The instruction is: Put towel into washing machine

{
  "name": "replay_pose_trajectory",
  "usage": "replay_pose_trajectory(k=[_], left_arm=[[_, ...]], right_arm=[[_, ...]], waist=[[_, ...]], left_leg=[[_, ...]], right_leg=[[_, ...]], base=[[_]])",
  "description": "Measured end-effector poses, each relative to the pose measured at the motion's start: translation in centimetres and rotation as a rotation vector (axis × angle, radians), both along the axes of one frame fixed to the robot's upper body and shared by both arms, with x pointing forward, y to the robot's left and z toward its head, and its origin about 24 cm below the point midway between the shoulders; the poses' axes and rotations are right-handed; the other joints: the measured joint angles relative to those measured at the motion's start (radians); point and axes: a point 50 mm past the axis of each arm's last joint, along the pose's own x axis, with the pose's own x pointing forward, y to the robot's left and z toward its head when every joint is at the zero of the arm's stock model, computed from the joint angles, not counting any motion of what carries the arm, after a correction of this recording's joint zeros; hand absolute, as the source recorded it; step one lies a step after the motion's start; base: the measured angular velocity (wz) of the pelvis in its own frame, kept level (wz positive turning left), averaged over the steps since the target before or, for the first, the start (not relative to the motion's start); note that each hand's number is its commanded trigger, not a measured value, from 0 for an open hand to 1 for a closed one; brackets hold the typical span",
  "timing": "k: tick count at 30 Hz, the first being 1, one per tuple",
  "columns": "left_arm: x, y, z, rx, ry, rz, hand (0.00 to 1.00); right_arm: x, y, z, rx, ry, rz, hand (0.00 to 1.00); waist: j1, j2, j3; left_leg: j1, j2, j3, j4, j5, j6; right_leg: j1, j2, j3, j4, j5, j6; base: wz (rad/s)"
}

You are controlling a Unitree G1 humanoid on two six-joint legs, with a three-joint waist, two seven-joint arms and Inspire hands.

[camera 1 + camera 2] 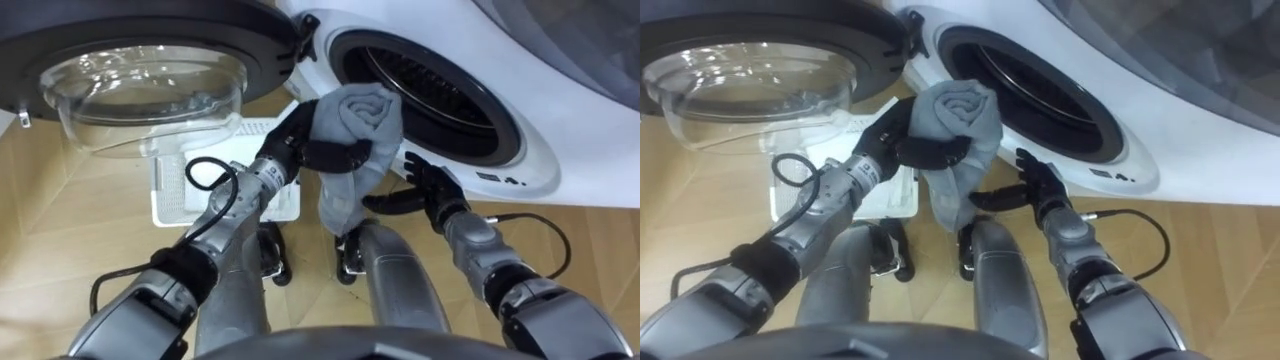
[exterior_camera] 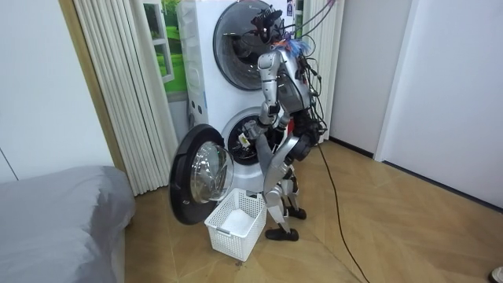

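A grey towel (image 1: 352,135) is bunched in my left hand (image 1: 305,140), whose fingers curl round it; one end hangs down below. The towel (image 1: 958,130) is held just in front of the lower rim of the washing machine's round opening (image 1: 425,90). My right hand (image 1: 425,190) hovers open just right of the hanging end, below the drum rim, fingers spread and holding nothing. In the room view I stand bent toward the lower washing machine (image 2: 244,137) with its door (image 2: 200,177) swung open.
The open door with its glass bowl (image 1: 150,90) is at my left. A white laundry basket (image 1: 180,195) stands on the wooden floor under the door, next to my feet. A second machine (image 2: 240,39) is stacked above, and a grey bed (image 2: 59,220) lies at the room view's left.
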Motion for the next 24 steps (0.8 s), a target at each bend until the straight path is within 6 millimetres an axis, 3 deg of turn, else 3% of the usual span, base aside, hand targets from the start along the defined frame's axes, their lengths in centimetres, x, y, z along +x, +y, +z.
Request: replay_pose_trajectory(k=[4, 12, 24], left_arm=[[0.4, -0.2, 0.7, -0.014, -0.03, 0.0, 1.0], [2.1, -1.6, 4.8, -0.129, -0.182, 0.002, 1.0], [1.6, -2.7, 4.6, -0.146, -0.169, -0.044, 1.0]], right_arm=[[-0.4, -0.1, -0.2, 0.03, 0.002, -0.033, 0.0], [-1.1, 0.2, -0.6, 0.057, 0.025, -0.029, 0.0], [-1.2, 0.9, -0.7, 0.098, 0.035, 0.045, 0.0]], waist=[[0.013, 0.001, 0.0004], [0.013, 0.001, 0.0007], [0.018, 0.002, 0.0014]], left_leg=[[0.001, -0.001, -0.001, -0.001, 0.001, -0.001], [0.0, -0.002, -0.004, -0.002, 0.002, -0.001], [0.0, -0.001, -0.003, -0.017, 0.004, -0.003]], right_leg=[[-0.001, 0.0, -0.001, 0.003, 0.0, 0.0], [0.002, -0.002, -0.005, 0.002, 0.0, 0.0], [0.005, 0.001, -0.007, -0.018, 0.002, -0.001]], base=[[0.01], [0.0], [0.0]])
